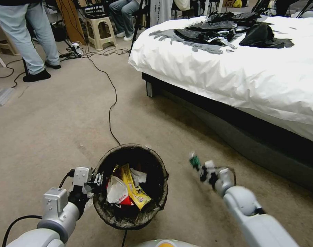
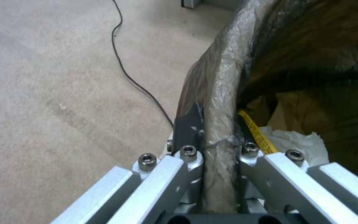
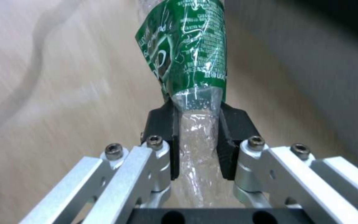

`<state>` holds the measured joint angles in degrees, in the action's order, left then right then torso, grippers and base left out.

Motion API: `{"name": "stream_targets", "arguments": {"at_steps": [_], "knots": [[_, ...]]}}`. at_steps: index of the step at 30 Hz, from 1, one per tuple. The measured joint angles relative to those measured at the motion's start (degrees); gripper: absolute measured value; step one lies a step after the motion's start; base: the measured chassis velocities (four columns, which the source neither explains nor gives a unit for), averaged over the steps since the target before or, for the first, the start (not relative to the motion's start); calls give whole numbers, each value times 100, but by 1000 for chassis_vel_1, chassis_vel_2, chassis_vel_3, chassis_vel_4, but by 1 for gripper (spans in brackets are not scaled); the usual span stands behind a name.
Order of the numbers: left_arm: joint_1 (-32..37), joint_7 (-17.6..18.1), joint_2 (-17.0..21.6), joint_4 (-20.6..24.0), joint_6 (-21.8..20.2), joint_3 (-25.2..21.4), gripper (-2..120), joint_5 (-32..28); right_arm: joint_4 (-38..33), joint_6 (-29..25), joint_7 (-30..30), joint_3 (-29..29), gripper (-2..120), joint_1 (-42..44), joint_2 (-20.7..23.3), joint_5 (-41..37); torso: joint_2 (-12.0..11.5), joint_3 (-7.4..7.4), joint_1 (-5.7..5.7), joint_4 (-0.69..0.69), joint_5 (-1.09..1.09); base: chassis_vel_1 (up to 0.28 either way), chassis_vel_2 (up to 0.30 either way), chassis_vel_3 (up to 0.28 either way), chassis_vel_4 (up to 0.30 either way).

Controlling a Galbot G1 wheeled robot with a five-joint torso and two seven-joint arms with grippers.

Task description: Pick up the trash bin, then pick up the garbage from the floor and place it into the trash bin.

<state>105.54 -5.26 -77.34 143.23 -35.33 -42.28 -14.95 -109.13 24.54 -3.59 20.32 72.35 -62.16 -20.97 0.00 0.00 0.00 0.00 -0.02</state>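
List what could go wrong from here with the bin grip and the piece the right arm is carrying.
1. The left gripper pinches only the bagged rim of the trash bin; the slick liner could slip and the bin tilt or drop.
2. The right gripper holds a crumpled green-labelled plastic bottle by its clear end, beside the bin, not above it; released early, it would likely land on the carpet.

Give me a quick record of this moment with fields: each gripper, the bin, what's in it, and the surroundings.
left gripper: shut on the bin's bagged rim
right gripper: shut on a green-labelled plastic bottle, held beside the bin
bin: upright, dark bag folded over rim
bin contents: yellow wrapper, red-and-white carton, white tissue
surroundings: carpet, black cable, bed on the right
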Motion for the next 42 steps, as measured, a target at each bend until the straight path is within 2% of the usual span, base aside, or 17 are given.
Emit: {"name": "stream_targets", "arguments": {"at_steps": [2, 3, 6, 7, 10, 14, 16, 24, 30, 33, 38, 42], "knots": [[-4, 5, 11, 0, 0, -5, 1, 0, -679, 168, 19, 77, 16, 42, 117, -261, 0, 0, 0, 0, 3, 0, 0, 0, 0], [-4, 5, 11, 0, 0, -5, 1, 0, -679, 168, 19, 77, 16, 42, 117, -261, 0, 0, 0, 0, 3, 0, 0, 0, 0], [-6, 13, 16, 0, -2, -5, 1, -1, -1722, 410, 83, 26, 16, 80, 306, -622, 0, 0, 0, 0, 2, 0, 0, 0, 0], [-6, 13, 16, 0, -2, -5, 1, -1, -1722, 410, 83, 26, 16, 80, 306, -622, 0, 0, 0, 0, 2, 0, 0, 0, 0], [-13, 18, 8, 0, -4, 8, 1, -1, -2345, 482, 126, -303, 16, 82, 395, -701, 0, 0, 0, 0, 1, 0, 0, 0, 0], [-10, 20, 0, 0, -4, 10, 1, 0, -2641, 530, 126, -577, 16, 59, 374, -748, 0, 0, 0, 0, 1, 0, 0, 0, 0], [1, 23, -1, 0, -4, -6, 1, -2, -2866, 616, -44, -792, 16, 43, 292, -852, 0, 0, 0, 0, 1, 0, 0, 0, 0], [-21, 31, -35, 0, -7, 41, 1, 41, -3131, 742, -645, -1322, 16, -33, 253, -1105, 0, 0, -1, 0, 1, 0, 0, 0, 0], [-30, 30, -102, 0, -7, 94, 1, 110, -2923, 743, -678, -1890, 16, -121, 245, -934, 0, 0, -1, 1, 1, 0, 0, 0, 0], [-28, 30, -137, 0, -7, 97, 1, 124, -2621, 714, -675, -2311, 16, -175, 78, -682, 0, 0, -1, 0, 1, 0, 0, 0, 0], [-28, 29, -159, 0, -7, 98, 1, 141, -2463, 745, -643, -2620, 16, -277, -25, -569, 0, 0, -1, 1, 1, 0, 0, 0, 0], [-29, 26, -171, 0, -7, 99, 1, 144, -2422, 900, -482, -2791, 27, -323, -13, -509, 0, 0, -1, 0, 1, 0, 0, 0, 0]]}}
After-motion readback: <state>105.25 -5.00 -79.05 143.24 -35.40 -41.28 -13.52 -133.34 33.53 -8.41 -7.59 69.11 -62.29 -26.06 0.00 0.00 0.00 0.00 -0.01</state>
